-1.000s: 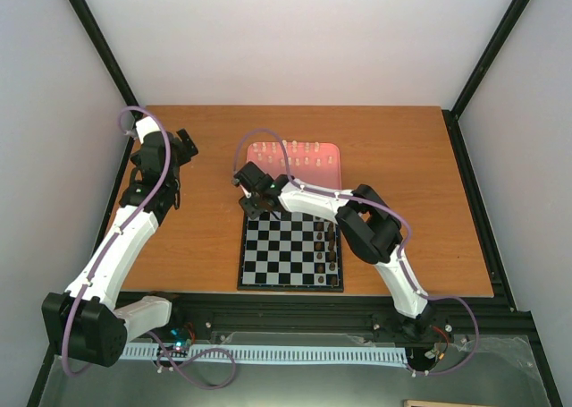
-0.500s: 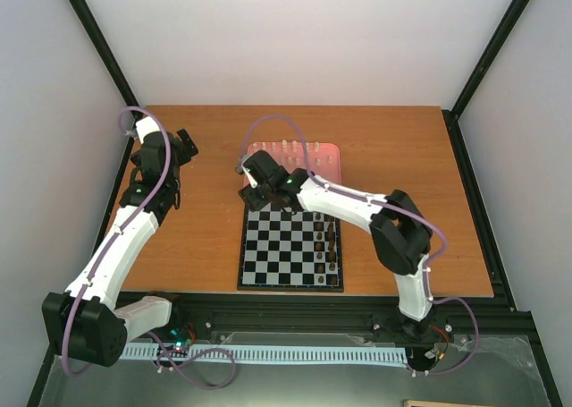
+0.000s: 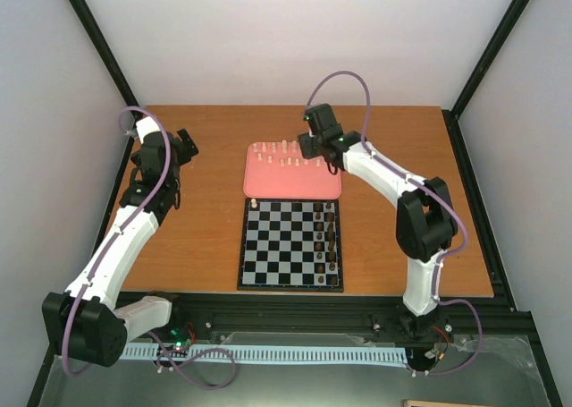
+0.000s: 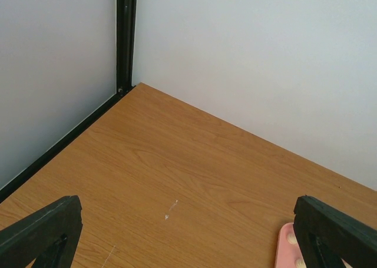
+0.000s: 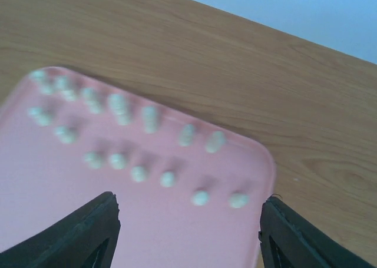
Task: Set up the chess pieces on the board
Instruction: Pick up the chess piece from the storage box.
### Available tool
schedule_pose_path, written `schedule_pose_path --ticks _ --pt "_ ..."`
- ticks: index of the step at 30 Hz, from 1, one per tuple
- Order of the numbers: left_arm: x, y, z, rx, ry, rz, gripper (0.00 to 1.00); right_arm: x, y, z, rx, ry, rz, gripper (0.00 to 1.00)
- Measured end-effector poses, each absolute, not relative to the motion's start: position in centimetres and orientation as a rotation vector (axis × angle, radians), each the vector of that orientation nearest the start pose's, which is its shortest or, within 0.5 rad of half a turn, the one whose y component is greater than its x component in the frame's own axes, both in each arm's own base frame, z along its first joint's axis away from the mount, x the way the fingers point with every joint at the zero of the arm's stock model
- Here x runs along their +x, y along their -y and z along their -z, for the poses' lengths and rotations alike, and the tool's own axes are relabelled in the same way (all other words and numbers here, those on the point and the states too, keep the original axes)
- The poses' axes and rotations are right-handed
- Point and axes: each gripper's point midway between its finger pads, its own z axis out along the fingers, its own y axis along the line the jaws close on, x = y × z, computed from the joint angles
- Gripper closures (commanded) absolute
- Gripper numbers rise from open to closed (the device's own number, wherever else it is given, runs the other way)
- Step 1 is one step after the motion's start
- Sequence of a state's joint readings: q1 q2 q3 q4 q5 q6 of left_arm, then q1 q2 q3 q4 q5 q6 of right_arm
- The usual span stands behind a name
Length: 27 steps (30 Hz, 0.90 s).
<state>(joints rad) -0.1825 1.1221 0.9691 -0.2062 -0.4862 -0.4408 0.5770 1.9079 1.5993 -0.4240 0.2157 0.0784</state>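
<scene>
The board lies at the table's near middle. One cream chess piece stands on its far-left corner square. Several more cream chess pieces stand on the pink tray just behind the board; they are blurred in the right wrist view. My right gripper hovers over the tray's far right part, open and empty. My left gripper is far off to the left over bare table, open and empty.
Dark brown pieces fill the board's two right columns. The pink tray's corner shows by my left gripper's right finger. Black frame posts and white walls close the table's back and sides.
My right gripper has left the board's far-left corner, where a cream piece now stands, and swung back right to over the tray. The left arm has not moved.
</scene>
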Motion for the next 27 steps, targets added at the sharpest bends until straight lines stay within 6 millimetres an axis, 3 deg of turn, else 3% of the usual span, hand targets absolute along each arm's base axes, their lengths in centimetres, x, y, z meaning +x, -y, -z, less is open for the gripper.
schedule_pose_path --ticks 3,6,10,12,27 --pt "37.7 -1.2 -29.4 -0.557 -1.801 -0.043 0.00 49.8 -23.7 -16.3 -0.387 -2.285 -0.017 0.44" --pt "37.8 -1.2 -29.3 -0.557 -1.804 -0.044 0.00 51.4 -22.2 -13.2 -0.358 -2.346 0.021 0.52" --pt "38.0 -1.2 -29.0 -0.556 -1.812 -0.048 0.00 52.0 -20.3 -8.6 -0.332 -2.450 0.063 0.54" --pt "38.0 -1.1 -28.9 -0.556 -1.815 -0.049 0.00 51.9 -19.6 -7.3 -0.325 -2.483 0.081 0.55" --pt "38.5 -1.1 -28.1 -0.554 -1.835 -0.058 0.00 52.2 -18.8 -6.5 -0.287 -2.510 0.037 0.62"
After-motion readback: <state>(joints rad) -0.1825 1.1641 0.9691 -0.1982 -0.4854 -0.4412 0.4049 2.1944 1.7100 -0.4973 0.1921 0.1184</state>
